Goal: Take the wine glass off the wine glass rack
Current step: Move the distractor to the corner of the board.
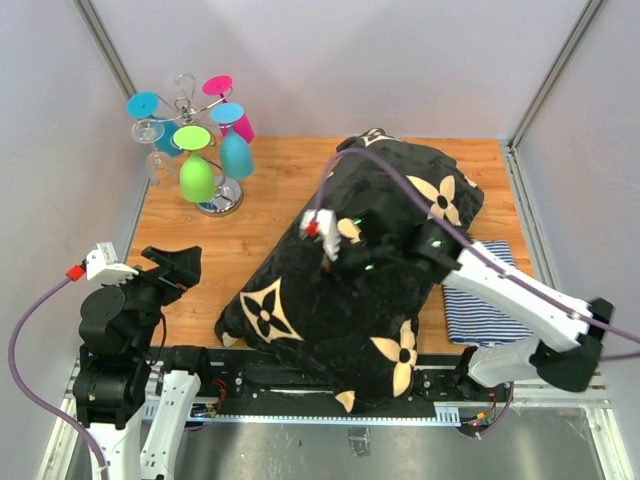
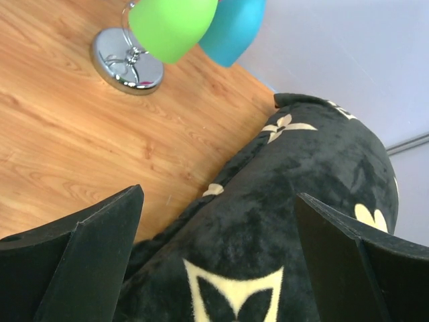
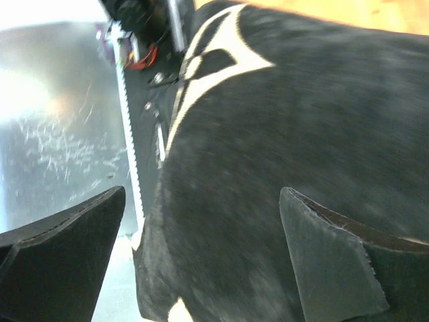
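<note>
**Nothing lifted yet**

Wine glass rack (image 1: 222,197) stands far left w/ coloured glasses (image 1: 236,150) hanging bowl-down. The green wine glass (image 2: 171,27) hangs nearest your left gripper (image 2: 218,201), jaws apart & empty. Right gripper (image 3: 201,194), also apart, is over the black blanket (image 1: 350,280). Risk: the stand is thin, so a sideways tug could tip it or clink the neighbours

Wine glass rack (image 1: 224,199): silver wire, mirror-chrome base. On the rack: lime-green wine glass (image 1: 197,178), turquoise wine glass (image 1: 236,155), magenta wine glass (image 1: 243,128), clear wine glass (image 1: 148,131). Desk (image 1: 195,235): orange-brown wood grain. Right of the rack, blanket (image 1: 340,300): black with cream flower motifs. Farther right, cloth (image 1: 485,310): navy-and-white stripes. Left fingers (image 2: 80,261), right fingers (image 3: 60,248): black.
</note>
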You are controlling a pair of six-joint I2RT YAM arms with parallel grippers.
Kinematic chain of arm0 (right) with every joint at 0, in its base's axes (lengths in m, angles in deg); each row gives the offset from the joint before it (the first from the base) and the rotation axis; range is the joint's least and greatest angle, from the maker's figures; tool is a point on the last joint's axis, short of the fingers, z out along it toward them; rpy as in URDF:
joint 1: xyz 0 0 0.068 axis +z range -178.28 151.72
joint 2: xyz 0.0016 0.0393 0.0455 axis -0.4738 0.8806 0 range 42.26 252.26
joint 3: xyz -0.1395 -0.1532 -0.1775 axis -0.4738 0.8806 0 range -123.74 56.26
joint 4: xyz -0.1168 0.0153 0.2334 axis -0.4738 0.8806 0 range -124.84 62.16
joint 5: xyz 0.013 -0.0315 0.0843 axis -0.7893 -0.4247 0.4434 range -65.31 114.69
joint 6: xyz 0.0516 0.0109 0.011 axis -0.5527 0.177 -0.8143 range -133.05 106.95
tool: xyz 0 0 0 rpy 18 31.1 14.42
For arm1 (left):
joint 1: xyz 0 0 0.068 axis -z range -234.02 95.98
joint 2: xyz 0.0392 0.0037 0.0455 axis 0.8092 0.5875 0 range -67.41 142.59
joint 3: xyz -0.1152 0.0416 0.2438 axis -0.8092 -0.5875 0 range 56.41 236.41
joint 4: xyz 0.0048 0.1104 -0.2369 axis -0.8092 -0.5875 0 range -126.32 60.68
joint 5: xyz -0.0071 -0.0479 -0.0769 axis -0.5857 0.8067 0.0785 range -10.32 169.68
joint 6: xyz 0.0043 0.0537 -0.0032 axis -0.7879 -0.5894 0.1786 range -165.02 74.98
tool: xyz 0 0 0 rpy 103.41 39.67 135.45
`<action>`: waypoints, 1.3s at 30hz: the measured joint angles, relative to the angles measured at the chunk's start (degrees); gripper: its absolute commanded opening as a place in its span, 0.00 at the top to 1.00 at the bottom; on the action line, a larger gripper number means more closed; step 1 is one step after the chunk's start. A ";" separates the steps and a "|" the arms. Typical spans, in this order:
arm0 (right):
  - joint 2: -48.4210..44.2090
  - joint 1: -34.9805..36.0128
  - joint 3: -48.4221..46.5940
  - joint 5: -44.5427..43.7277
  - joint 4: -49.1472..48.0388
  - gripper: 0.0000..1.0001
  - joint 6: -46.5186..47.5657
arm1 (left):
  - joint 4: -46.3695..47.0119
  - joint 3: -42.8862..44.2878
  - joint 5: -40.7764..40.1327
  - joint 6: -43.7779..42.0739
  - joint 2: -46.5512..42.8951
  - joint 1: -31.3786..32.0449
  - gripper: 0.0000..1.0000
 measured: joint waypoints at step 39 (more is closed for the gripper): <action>18.38 -20.22 -8.94 -27.12 -13.20 0.02 -6.23 | -3.06 -8.52 4.85 5.55 0.35 0.61 0.00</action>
